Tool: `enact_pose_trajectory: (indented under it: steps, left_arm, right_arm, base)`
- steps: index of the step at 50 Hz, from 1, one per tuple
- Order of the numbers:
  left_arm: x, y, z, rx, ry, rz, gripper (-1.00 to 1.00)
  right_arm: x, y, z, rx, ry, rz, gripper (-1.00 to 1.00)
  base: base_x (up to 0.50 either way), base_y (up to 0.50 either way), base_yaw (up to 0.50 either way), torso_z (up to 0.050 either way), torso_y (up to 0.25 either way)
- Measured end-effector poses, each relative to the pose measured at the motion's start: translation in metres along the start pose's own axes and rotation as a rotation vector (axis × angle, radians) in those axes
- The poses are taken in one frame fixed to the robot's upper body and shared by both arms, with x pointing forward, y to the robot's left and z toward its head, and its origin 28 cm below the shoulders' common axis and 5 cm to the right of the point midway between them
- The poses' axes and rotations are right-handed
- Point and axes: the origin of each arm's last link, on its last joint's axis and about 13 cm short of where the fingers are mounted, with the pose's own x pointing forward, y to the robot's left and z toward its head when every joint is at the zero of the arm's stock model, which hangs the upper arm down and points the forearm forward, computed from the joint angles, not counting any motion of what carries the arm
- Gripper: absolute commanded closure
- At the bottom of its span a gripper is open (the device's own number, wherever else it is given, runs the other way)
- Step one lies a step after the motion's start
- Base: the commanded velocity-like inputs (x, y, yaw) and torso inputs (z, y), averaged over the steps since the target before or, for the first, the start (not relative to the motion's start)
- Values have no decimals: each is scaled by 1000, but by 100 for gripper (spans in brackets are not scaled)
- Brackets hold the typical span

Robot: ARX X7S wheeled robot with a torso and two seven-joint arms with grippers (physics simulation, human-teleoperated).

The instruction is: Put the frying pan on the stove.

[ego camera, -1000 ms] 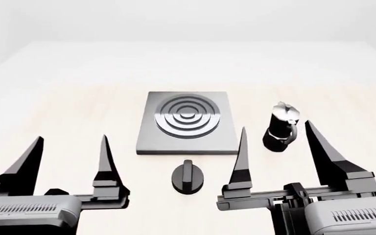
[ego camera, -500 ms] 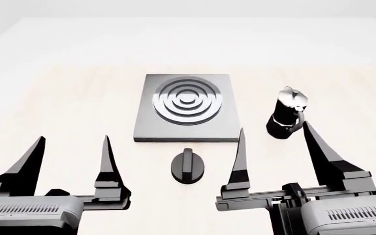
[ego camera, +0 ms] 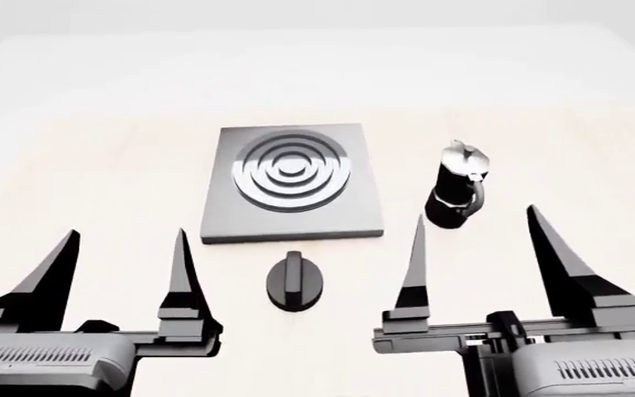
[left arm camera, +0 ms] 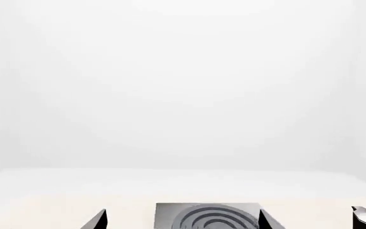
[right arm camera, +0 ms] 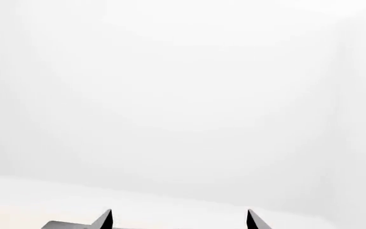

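Note:
The stove (ego camera: 292,184), a flat square dark grey plate with raised concentric rings, lies on the light table in the middle of the head view; its far part also shows in the left wrist view as the stove (left arm camera: 205,217). The frying pan is out of view. My left gripper (ego camera: 126,236) hovers open near the front left, nothing between its fingers. My right gripper (ego camera: 475,215) hovers open at the front right, also empty. In the wrist views each gripper's own fingertips show at the bottom edge.
A small black round knob (ego camera: 293,281) lies just in front of the stove, between the two grippers. A black and silver moka pot (ego camera: 455,194) stands right of the stove, just beyond my right gripper. The pale table (ego camera: 97,149) reaches back to a white wall.
The head view has shifted: stove, knob and moka pot have slid leftward in the picture. Both grippers stay open and in nearly the same place.

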Motion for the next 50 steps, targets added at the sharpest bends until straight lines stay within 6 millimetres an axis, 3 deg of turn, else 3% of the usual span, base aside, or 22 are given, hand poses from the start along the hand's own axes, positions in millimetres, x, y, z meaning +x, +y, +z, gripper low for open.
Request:
enact_pose_trajectory:
  steps: [27,34,42,50]
  left_arm:
    - [-1,-1,0,-7,-1,-5,-100]
    - [0,-1,-1,-10,4,-4,-100]
    - [1,0,-3,-11,16,2,-100]
    - [2,1,-3,-13,27,11,-100]
  right_arm:
    - [-1,-1,0,20,-6,-7,-100]
    - [2,-1,-3,32,19,-26,-100]
    - [14,-9,-7,46,81,-104,-100]
    - [39,-20,-7,23,152,-205,-100]
  base:
    - [0,0,-500,0,0]
    - [0,0,-51,0,0]
    - [0,0,0,0,0]
    - [0,0,0,0,0]
